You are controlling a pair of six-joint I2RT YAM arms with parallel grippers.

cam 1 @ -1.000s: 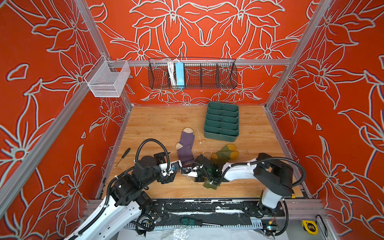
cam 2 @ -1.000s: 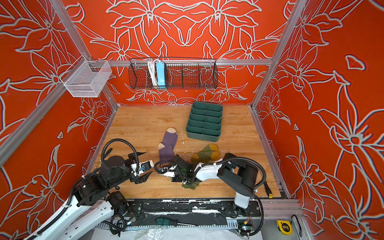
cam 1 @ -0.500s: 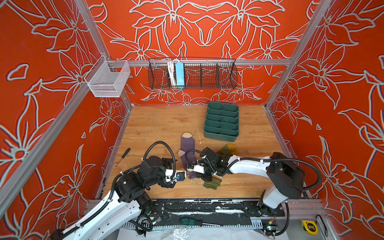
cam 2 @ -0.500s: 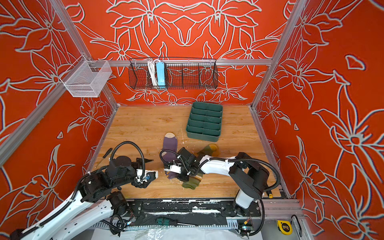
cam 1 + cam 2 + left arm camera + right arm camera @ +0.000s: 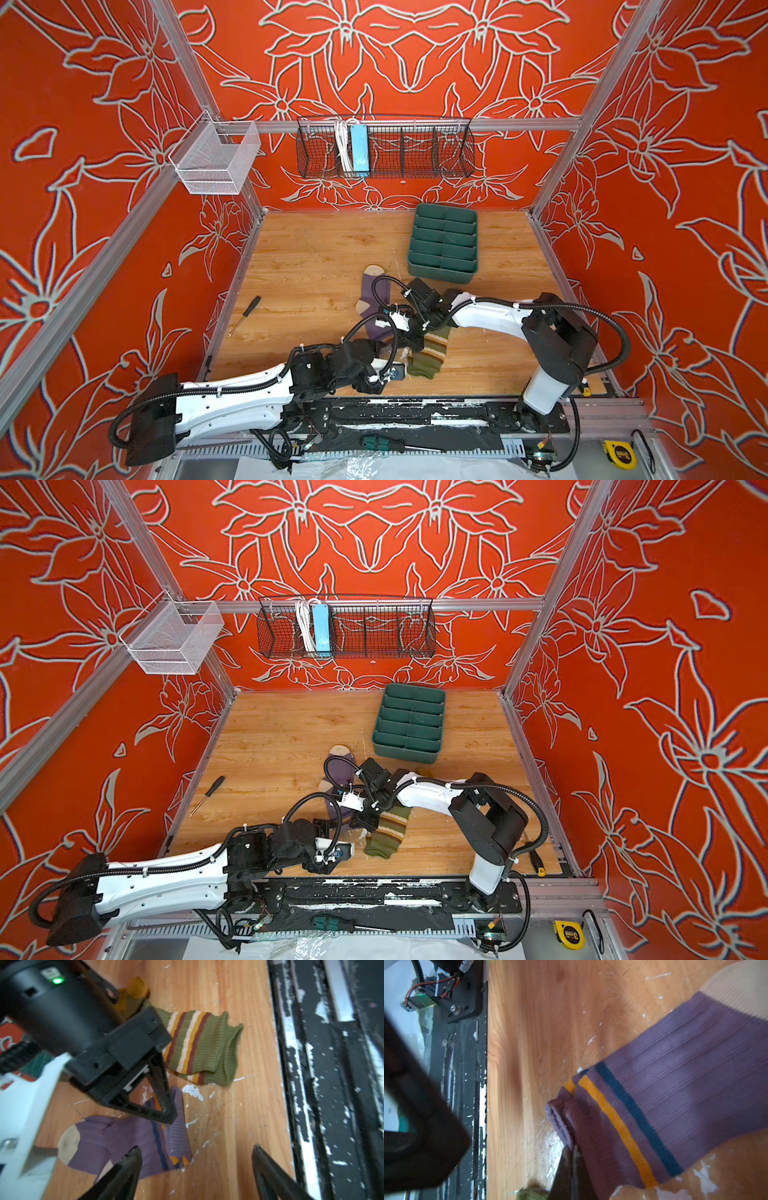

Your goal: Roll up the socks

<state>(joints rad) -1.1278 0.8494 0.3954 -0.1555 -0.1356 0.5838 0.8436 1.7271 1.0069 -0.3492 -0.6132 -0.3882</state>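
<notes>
Black left hand (image 5: 195,1152) at the near edge, spread wide and empty, hovering by the cuff of the purple sock (image 5: 124,1140). Just beyond, the right hand (image 5: 169,1112) is pinched shut on that folded cuff. It's a thin bite: the knit could slip out and unfurl, or the two hands could clash. The olive sock (image 5: 199,1043) lies flat to the right on the wooden surface (image 5: 316,257), toe pointing far.

free: tabletop (image 5: 316,266) left of purple sock (image 5: 366,291) | obstacles: screwdriver (image 5: 245,314) far left; organizer tray (image 5: 441,274) behind
</notes>
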